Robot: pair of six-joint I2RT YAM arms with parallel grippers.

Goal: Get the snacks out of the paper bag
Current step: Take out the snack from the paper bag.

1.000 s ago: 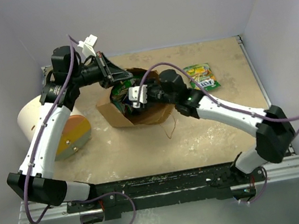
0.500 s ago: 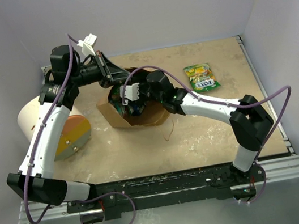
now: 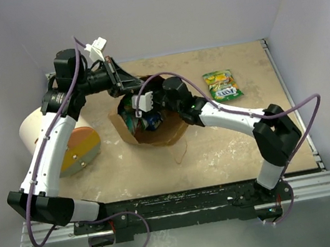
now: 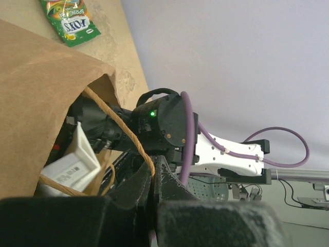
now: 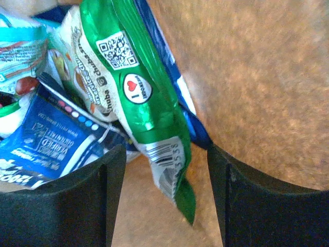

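The left hand (image 4: pixel 153 182) is pinched shut on the bag (image 4: pixel 41 77) handle (image 4: pixel 123 131), propping the mouth open; the right hand (image 5: pixel 164 159), spread wide, straddles a green packet (image 5: pixel 146 103) between its fingers

The green-yellow packet (image 4: pixel 69 20) on the counter (image 4: pixel 110 43) carries big white letters and, above them, a smaller word that looks like "SPRING"; both stand upside down in the left wrist view, and the big word is not clear to me. The green-edged packet (image 5: pixel 139 98) shows a QR code (image 5: pixel 117 50), a round white badge (image 5: pixel 138 88) with "I" and a red heart, side lettering like "chuba", and a barcode (image 5: pixel 164 159) with digits near "3538". The white print on the dark blue packet (image 5: pixel 56 139) is too blurred to read.
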